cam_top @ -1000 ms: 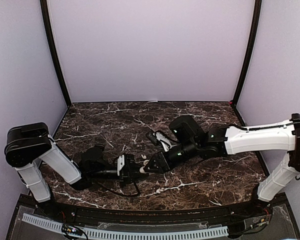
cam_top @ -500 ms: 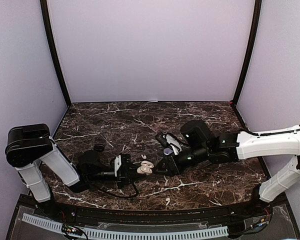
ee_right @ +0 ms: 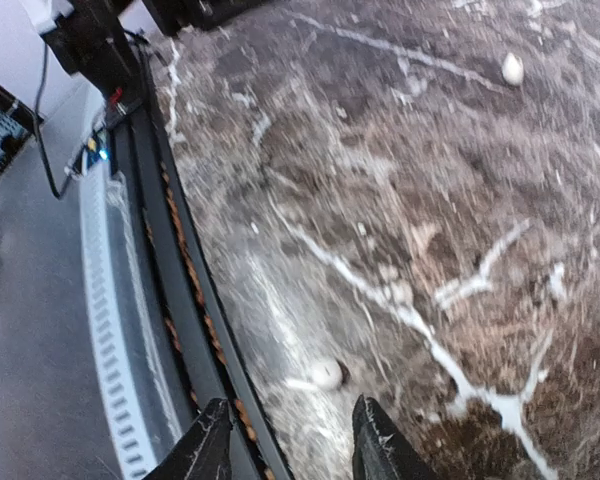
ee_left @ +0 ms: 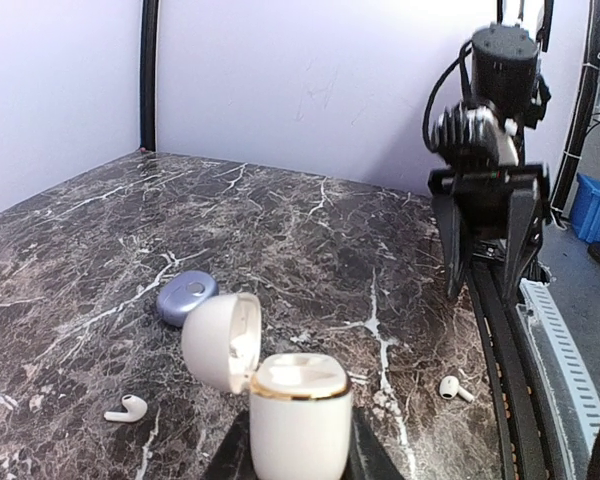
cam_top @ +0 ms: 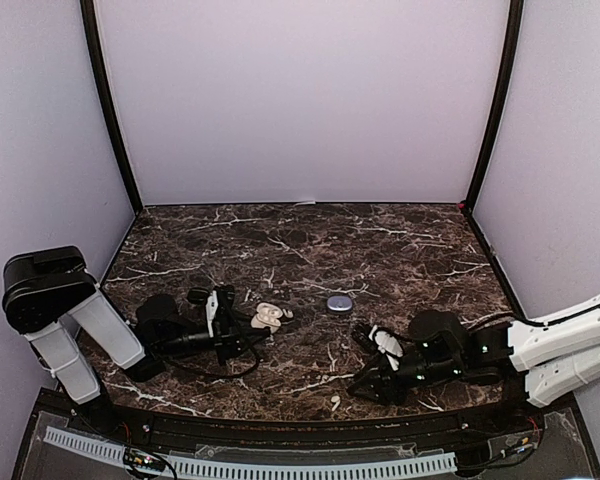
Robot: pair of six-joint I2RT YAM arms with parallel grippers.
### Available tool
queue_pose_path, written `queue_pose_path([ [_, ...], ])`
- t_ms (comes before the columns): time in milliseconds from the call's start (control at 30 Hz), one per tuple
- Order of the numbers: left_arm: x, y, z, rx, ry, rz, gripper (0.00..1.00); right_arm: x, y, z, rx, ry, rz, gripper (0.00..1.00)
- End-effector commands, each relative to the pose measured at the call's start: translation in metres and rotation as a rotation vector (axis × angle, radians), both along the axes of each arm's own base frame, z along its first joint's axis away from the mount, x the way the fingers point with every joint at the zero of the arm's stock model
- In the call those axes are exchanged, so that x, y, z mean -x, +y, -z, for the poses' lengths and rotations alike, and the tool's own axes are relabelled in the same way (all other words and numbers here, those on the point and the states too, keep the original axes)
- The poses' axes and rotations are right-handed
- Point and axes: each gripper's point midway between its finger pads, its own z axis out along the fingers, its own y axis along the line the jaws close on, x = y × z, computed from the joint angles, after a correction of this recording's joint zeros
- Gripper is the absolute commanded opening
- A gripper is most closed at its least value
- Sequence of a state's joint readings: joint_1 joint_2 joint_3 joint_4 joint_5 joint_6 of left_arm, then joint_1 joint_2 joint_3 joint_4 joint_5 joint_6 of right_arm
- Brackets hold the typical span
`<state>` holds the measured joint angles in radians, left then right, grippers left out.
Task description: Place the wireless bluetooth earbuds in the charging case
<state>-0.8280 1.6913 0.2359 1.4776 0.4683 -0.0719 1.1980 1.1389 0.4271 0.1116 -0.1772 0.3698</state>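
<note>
charging case (ee_left: pixel 300 420): lid open, clamped in left jaws | right jaws: parted near white earbud (ee_right: pixel 327 373)

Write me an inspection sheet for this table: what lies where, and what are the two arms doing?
Surface: dark brown marble-pattern table, no spills seen.
Job's things: open white charging case with gold rim, held by the left tool; small white earbud loose by the front edge; another near the case.
Clutter: closed lavender oval case.
Tools: left tool shut on the case; right tool open, empty, near the front earbud.
Cables: black cable loops beside the left arm.
Surroundings: plain lilac walls, black corner posts.
</note>
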Motion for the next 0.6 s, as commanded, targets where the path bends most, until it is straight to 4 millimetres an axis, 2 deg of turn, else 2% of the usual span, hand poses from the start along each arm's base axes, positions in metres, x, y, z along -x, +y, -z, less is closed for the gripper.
queue_pose_path([
  [0, 0.003, 0.006, -0.021, 0.069, -0.008, 0.006, 0.03, -0.01, -0.013, 0.017, -0.031, -0.095, 0.07, 0.42],
  [167, -0.003, 0.009, -0.022, 0.066, 0.006, -0.021, 0.03, -0.002, -0.027, 0.046, 0.042, -0.075, 0.103, 0.41],
  [367, -0.007, 0.008, -0.025, 0.05, -0.011, -0.027, 0.03, -0.003, -0.023, 0.069, 0.139, -0.102, 0.159, 0.34],
  [567, -0.007, 0.008, -0.027, 0.05, -0.015, -0.026, 0.03, 0.002, -0.006, 0.083, 0.245, -0.226, 0.142, 0.28],
])
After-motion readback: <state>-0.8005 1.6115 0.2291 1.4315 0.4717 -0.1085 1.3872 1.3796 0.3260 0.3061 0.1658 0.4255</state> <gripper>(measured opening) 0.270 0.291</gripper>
